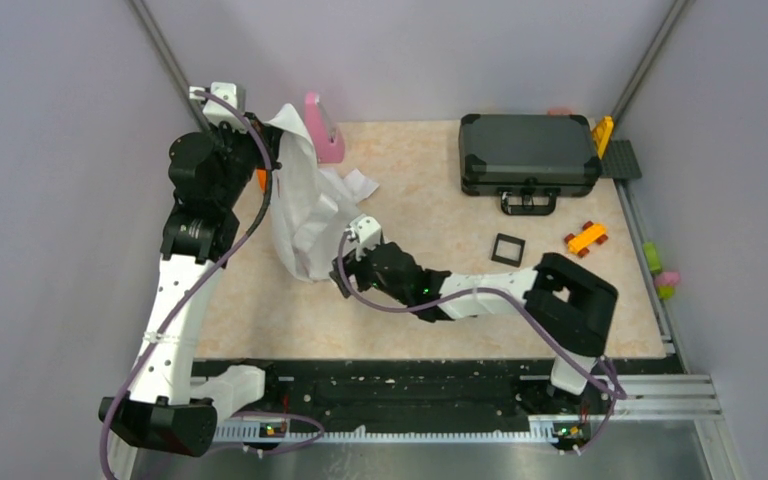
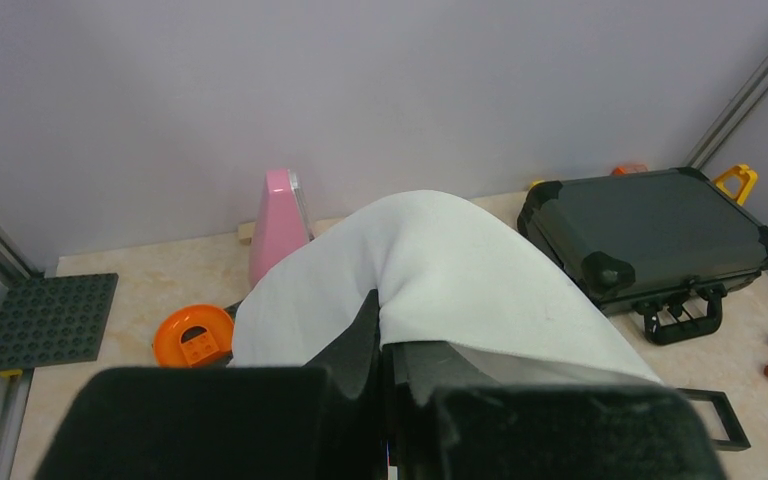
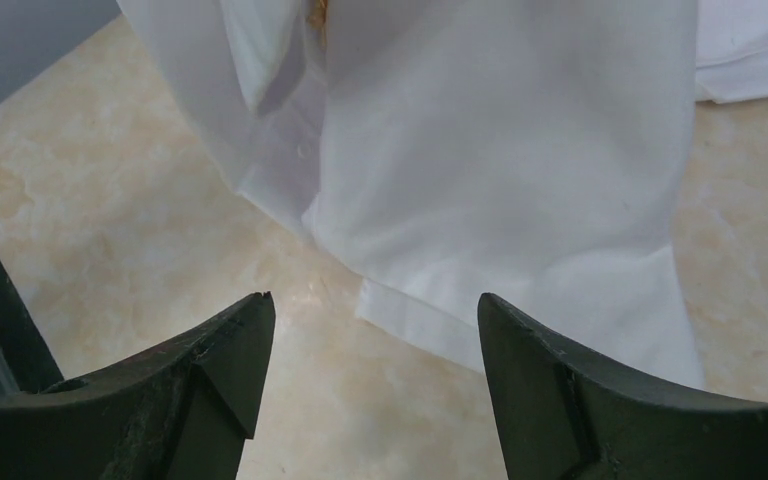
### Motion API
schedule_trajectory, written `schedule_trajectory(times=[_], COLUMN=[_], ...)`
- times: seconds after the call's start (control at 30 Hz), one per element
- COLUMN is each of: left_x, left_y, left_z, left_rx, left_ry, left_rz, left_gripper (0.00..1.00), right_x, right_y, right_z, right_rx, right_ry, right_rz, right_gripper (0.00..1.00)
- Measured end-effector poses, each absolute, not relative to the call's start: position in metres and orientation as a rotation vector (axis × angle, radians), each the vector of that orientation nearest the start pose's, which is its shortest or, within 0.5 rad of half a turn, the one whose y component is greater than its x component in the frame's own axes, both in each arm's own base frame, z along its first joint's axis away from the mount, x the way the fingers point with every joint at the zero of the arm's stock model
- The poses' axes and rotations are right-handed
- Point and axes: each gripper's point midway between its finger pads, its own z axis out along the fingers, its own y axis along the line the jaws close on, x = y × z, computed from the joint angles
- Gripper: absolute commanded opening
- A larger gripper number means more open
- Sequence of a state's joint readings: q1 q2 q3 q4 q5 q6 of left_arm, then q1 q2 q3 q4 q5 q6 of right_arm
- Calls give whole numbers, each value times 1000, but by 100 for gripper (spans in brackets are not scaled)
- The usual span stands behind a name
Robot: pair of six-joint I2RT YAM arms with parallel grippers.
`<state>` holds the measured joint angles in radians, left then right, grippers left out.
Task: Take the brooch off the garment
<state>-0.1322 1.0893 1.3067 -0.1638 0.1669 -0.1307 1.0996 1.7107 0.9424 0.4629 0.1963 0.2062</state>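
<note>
A beige marbled table (image 1: 430,320) is seen. Over its far left part a white long-sleeved garment (image 1: 300,210) is held up, so that it hangs in folds with its lower hem close to the tabletop; whether the hem touches cannot be told. A black case (image 1: 528,150) is laid flat at the far right, with its handle toward the arms. The garment is draped over the left gripper (image 2: 385,338), whose fingers are closed together with the fabric pinched between them. The right gripper (image 3: 375,305) is held low, just in front of the hem, with its fingers spread wide and nothing gripped. A pink object (image 2: 278,215) is stood upright behind the garment, a dark grey baseplate (image 2: 48,320) is laid at the left edge, and an orange disc (image 2: 195,335) is set near it. A black square tray (image 1: 507,248) and an orange-yellow toy car (image 1: 585,237) are placed near each other in front of the case. The brooch (image 3: 315,10) is shown only as a small golden glint among the upper folds, cut off by the top edge of the right wrist view.
</note>
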Motion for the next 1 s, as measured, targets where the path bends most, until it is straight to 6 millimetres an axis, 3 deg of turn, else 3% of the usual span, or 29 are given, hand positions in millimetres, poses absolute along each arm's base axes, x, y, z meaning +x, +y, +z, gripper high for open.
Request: schedule_trajectory(times=[0.3,0.43,0.57,0.6,0.67,0.83,0.93,1.0], left_x=[363,362,362,363,364,368,377,387], left_y=[-83,-82,-79,-78,-77,-73,-66,-61], left_z=[429,433,434,434,436,431,425,421], left_rx=[134,133,130,129,128,126,112,96], left_ry=[1537,1530,1530,1533,1531,1546,1570,1587], left_rz=[-335,-330,-316,-311,-303,-278,-260,-252], left_gripper=[0,0,0,0,0,0,0,0], right_x=[270,284,296,299,301,299,283,269], right_y=[503,516,520,522,524,518,495,467], right_z=[110,103,91,86,75,57,61,78], right_rx=[-554,-481,-423,-417,-421,-443,-527,-588], right_ry=[1790,1793,1807,1813,1828,1876,1925,1970], right_rz=[595,520,460,444,419,373,425,516], right_gripper=[72,67,59,46,3,0,0,0])
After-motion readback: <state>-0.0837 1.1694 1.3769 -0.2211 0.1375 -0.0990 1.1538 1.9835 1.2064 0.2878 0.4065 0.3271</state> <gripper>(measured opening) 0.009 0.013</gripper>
